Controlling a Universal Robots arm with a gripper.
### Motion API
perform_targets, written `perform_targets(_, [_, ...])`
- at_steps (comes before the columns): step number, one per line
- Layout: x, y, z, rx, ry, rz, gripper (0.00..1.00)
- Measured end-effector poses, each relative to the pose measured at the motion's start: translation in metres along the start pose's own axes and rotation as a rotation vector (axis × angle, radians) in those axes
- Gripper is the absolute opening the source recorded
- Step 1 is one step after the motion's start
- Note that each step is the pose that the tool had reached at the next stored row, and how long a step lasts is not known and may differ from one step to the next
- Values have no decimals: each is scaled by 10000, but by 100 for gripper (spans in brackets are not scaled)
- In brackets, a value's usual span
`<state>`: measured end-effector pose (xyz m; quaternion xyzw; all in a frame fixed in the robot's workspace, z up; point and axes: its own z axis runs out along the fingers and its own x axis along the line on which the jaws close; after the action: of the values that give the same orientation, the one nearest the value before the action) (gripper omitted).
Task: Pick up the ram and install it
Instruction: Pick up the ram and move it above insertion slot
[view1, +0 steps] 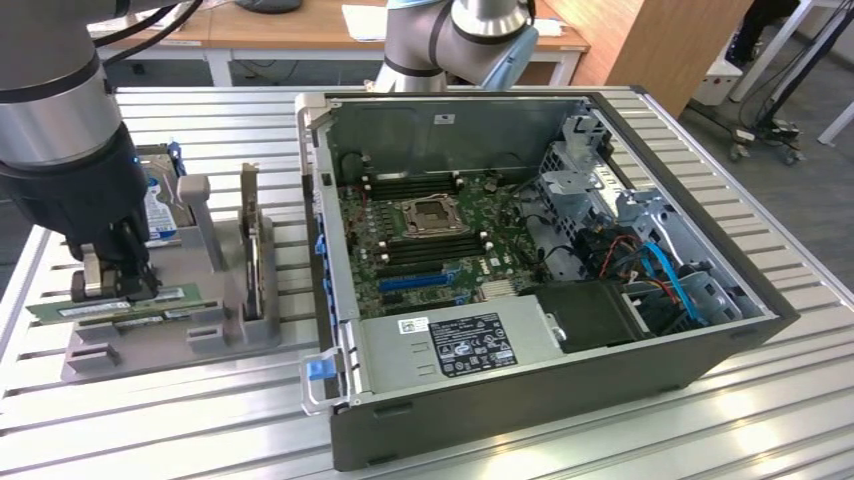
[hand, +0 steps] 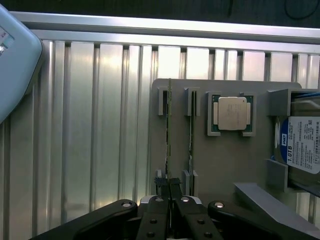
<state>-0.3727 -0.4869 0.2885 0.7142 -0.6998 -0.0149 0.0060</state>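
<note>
Black gripper (hand: 169, 184) jaws are pressed together on the ram (hand: 169, 125), pinching the thin green stick across its flat faces. It stands on edge at its slot in the grey holder (view1: 200, 250), long axis along that slot. Farther off, toward the exterior view's right, the open computer case (view1: 534, 400) stands beside the holder.

The ram (view1: 80, 309), a thin green stick with a pale label, stands on edge at the grey holder (view1: 134, 350), nipped in the pincer (view1: 118, 292).
</note>
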Motion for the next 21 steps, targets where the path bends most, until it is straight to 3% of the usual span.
perform_targets(21, [-3,7,-248,0,0,0,11])
